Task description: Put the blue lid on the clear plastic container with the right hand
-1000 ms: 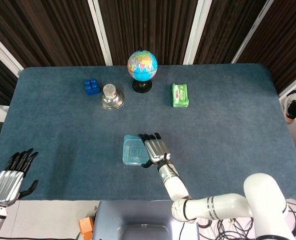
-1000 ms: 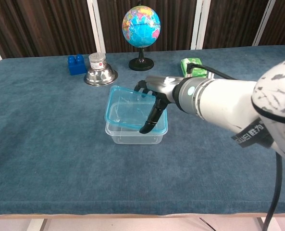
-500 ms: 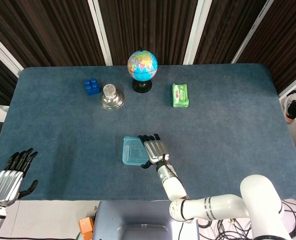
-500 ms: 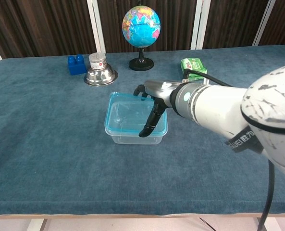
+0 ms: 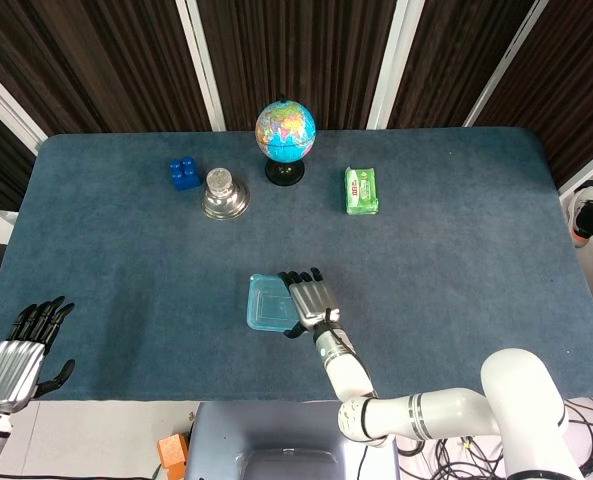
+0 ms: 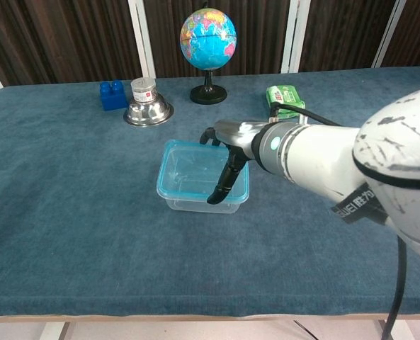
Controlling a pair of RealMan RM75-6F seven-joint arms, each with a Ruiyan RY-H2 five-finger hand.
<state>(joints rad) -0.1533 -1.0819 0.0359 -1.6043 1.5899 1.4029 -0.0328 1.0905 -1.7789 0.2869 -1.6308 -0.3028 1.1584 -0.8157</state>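
Note:
The blue lid (image 6: pixel 192 168) lies flat on top of the clear plastic container (image 6: pixel 195 203) near the middle of the table's front half. My right hand (image 6: pixel 229 150) is at the lid's right edge, fingers over its far rim and the thumb (image 6: pixel 222 187) reaching down along its near right side, still gripping it. From above, the lid (image 5: pixel 266 302) covers the container and the right hand (image 5: pixel 311 300) sits over its right side. Off the table's front left corner my left hand (image 5: pixel 16 352) hangs open, holding nothing.
At the back stand a globe (image 5: pixel 285 132), a green packet (image 5: pixel 361 190) to its right, and a metal bowl with a small jar (image 5: pixel 224 195) and blue blocks (image 5: pixel 184 172) to its left. The blue tabletop (image 5: pixel 456 250) stretches bare around the container.
The lid was tilted, its left side raised above the container; my right hand has lowered it until it sits level on the rim. The left hand has not moved.

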